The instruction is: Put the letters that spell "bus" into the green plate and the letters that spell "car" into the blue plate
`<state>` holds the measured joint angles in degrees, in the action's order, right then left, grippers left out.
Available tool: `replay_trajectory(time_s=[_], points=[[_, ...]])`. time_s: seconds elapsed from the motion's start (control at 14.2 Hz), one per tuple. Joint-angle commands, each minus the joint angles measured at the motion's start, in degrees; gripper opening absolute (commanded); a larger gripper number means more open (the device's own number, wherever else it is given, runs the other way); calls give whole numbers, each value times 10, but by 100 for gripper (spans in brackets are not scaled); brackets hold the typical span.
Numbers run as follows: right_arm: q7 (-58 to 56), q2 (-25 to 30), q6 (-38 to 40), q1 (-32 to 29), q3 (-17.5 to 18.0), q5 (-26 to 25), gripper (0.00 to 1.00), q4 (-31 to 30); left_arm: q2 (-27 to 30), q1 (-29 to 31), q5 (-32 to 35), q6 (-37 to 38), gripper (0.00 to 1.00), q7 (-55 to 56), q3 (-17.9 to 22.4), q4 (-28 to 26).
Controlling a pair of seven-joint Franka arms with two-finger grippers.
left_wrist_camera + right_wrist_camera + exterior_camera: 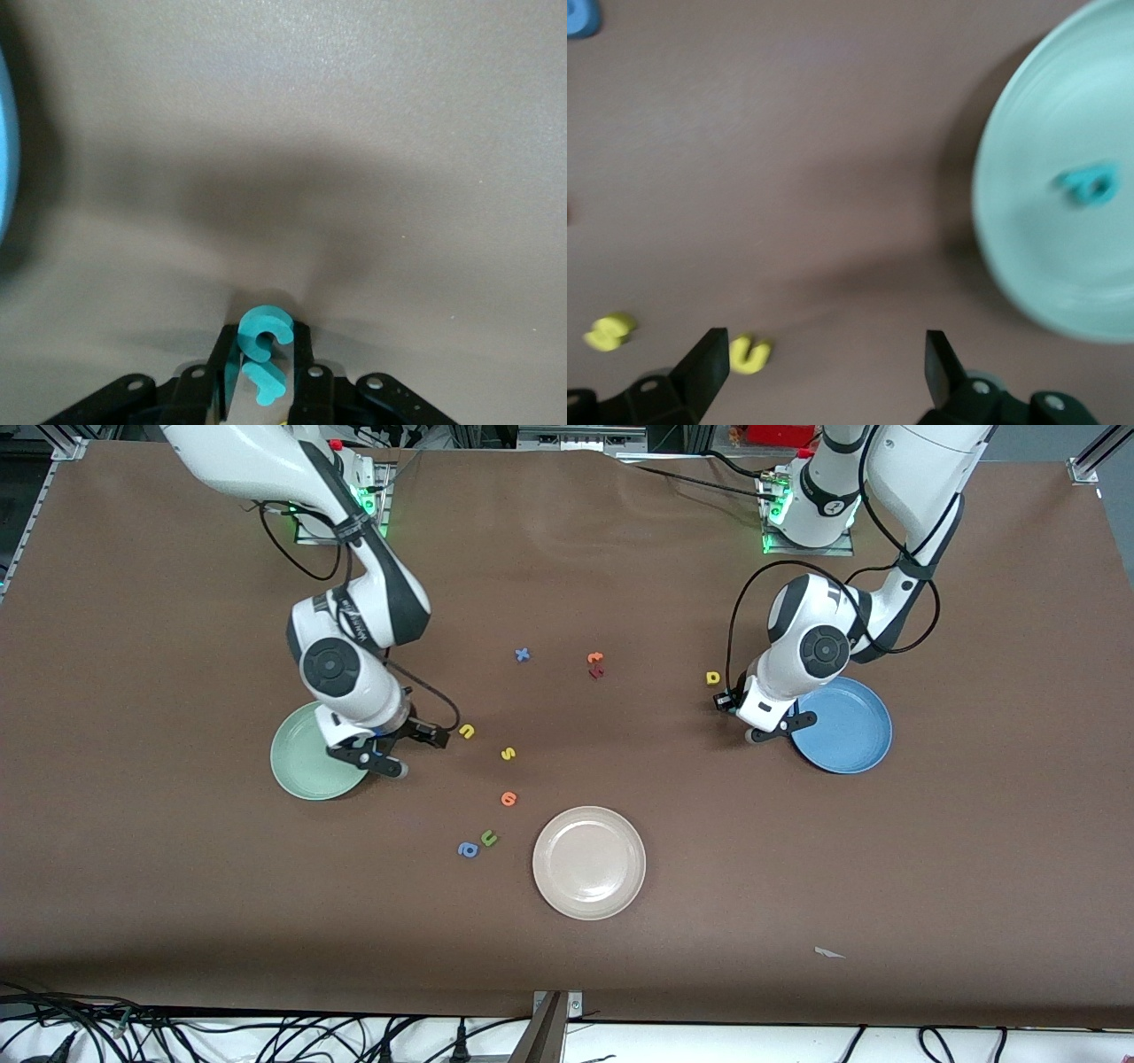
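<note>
The brown table (567, 558) carries three plates. The green plate (306, 766) lies beside the right gripper (390, 748), whose fingers are spread wide and hold nothing; a teal letter (1090, 186) lies in that plate. The blue plate (846, 726) is just beside the left gripper (769, 731), which pinches one of two teal letters (261, 350). A cream plate (589, 862) sits apart. The yellow "u" (466, 732) and "s" (508, 754) lie near the right gripper (no lettering on the arms is readable).

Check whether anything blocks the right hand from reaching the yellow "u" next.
Nothing visible does. The right hand is open over bare table beside the green plate, with the yellow "u" close by and only brown surface between them.
</note>
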<state>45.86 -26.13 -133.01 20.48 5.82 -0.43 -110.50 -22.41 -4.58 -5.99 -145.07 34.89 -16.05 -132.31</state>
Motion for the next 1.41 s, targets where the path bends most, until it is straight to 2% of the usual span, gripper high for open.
replay_trajectory(time_s=[0.0,0.07,0.21,0.49,0.64,0.85,0.99,1.13,1.27,1.34], points=[[80,-7,-22,30,5,5,66,-2,-10,-4,11,-6,22,7,1,-7],[105,-8,-29,39,5,5,59,-4,-10,-4,11,-6,19,7,1,-6],[134,-22,-67,44,5,5,58,-16,-10,-3,11,-6,12,7,1,-4],[146,-42,-97,54,5,3,58,-23,-7,0,11,-6,12,6,1,1],[147,-60,-131,54,5,3,58,-24,-4,6,11,10,12,4,5,38],[147,-60,-134,55,5,3,58,-32,1,30,11,91,12,-3,7,100],[147,-60,-135,55,5,3,58,-33,4,54,11,164,12,-43,7,144],[146,-61,-135,55,5,3,54,-34,14,92,11,219,12,-110,7,159],[145,-68,-135,55,4,2,45,-33,25,139,12,249,12,-179,8,159],[143,-67,-135,55,5,1,37,-33,25,159,16,266,12,-216,8,159]])
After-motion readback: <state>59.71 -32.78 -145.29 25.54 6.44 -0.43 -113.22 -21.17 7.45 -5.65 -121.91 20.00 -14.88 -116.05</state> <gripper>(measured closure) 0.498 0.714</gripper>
